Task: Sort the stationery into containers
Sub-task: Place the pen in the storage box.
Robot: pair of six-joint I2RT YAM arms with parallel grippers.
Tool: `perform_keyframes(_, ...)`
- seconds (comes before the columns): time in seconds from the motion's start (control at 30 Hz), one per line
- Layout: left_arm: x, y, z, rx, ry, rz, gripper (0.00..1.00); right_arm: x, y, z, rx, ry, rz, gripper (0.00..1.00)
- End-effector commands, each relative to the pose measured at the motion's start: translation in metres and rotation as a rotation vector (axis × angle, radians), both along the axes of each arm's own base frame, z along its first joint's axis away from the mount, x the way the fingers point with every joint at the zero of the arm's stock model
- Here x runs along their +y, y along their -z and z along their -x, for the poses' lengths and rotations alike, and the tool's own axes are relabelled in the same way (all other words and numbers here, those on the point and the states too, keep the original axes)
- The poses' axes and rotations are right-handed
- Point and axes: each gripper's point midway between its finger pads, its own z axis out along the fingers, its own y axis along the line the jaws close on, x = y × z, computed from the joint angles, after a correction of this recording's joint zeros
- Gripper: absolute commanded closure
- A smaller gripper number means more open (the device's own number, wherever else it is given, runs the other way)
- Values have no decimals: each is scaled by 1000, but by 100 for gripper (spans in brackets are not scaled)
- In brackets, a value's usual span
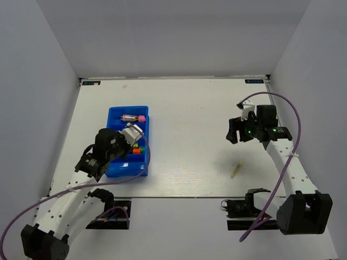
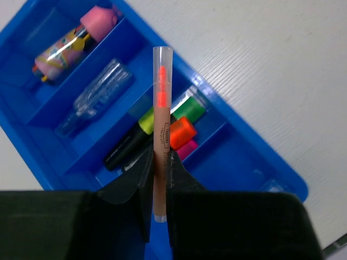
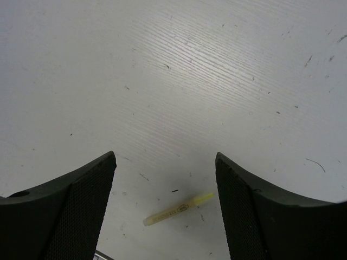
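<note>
Left gripper (image 2: 159,162) pinches a beige, orange-tipped stick (image 2: 161,116) above the blue tray (image 2: 244,157).
Beyond it, separate compartments hold highlighters (image 2: 133,142), a clear bottle (image 2: 97,95) and a pink-capped tube (image 2: 76,40); the right gripper (image 3: 165,157) gapes wide over a yellowish stick (image 3: 176,208) on the table (image 3: 217,65).

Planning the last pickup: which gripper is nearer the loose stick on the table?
Right. The right gripper hangs open just beyond the yellowish stick; the left gripper is far off over the blue tray, shut on an orange-tipped stick.
</note>
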Motion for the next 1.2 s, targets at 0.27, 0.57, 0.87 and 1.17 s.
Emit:
perform_keyframes(0.27,23,8,5,70,142,301,99,3,0,2,17,-14,-29,24)
perform_keyframes(0.57,11,21,20,95,353,302,99,1,3,2,29,-13,-43,22)
perform_keyframes(0.87,12,50,36,162,388,179,99,1,3,3,34,-19,-54,22)
perform_keyframes(1.17,29,73,34,155,295,72,60,3,4,3,44,-30,-68,19)
